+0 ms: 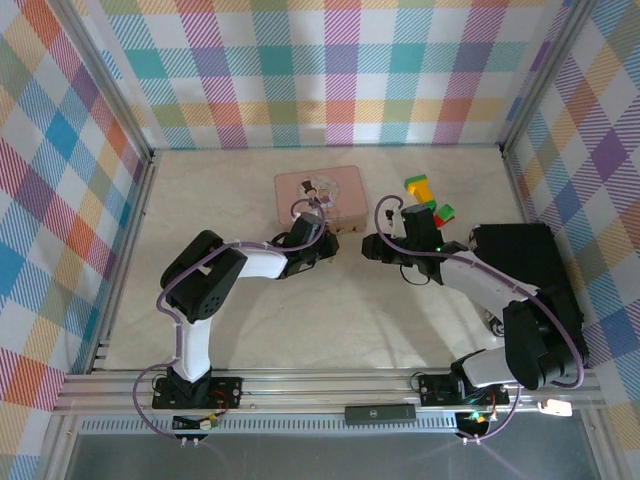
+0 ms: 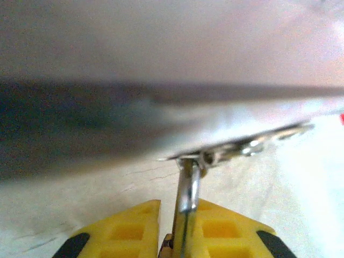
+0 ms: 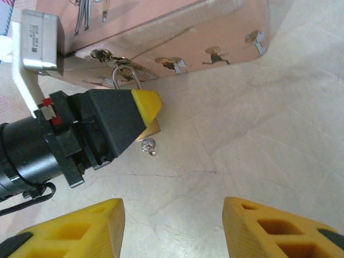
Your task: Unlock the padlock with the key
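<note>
Your left claw (image 2: 180, 215) pinches the tiny brass padlock (image 3: 153, 129); your right claw (image 3: 173, 215) hangs spread, thin grey metal key (image 3: 148, 145) unpicked, unlocking undone.

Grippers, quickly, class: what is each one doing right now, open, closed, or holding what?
Left gripper: closed on the padlock.
Right gripper: open, holding nothing.

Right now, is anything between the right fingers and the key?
Nothing visible: bare table lies between the open right fingers and the key, which sits just below the padlock clamped in the left fingers.
</note>
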`<act>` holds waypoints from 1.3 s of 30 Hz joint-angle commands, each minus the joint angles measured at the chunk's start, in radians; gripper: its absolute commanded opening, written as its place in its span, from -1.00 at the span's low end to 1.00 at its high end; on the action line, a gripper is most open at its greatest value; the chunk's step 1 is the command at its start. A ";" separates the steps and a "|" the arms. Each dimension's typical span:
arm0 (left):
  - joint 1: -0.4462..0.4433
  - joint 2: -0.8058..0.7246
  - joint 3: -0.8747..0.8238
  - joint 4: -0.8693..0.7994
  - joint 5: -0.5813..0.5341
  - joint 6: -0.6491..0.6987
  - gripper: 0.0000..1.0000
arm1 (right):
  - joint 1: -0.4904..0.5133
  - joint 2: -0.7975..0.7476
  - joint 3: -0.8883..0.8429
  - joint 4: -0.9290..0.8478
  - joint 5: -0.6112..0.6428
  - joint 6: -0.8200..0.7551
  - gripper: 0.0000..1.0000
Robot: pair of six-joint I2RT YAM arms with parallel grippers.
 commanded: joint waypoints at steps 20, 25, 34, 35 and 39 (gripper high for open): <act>0.012 0.016 -0.196 0.609 0.155 -0.543 -1.00 | -0.010 0.140 -0.219 0.688 -0.242 0.433 -0.17; 0.012 0.009 -0.227 0.650 0.128 -0.558 -1.00 | -0.002 0.228 -0.212 0.861 -0.249 0.510 -0.18; 0.012 0.037 -0.236 0.723 0.120 -0.598 -1.00 | 0.037 0.390 -0.158 1.066 -0.252 0.615 -0.26; 0.011 0.036 -0.236 0.724 0.119 -0.597 -1.00 | 0.042 0.403 -0.151 1.080 -0.252 0.621 -0.27; 0.012 0.036 -0.241 0.728 0.107 -0.597 -1.00 | 0.053 0.435 -0.155 1.168 -0.235 0.657 -0.30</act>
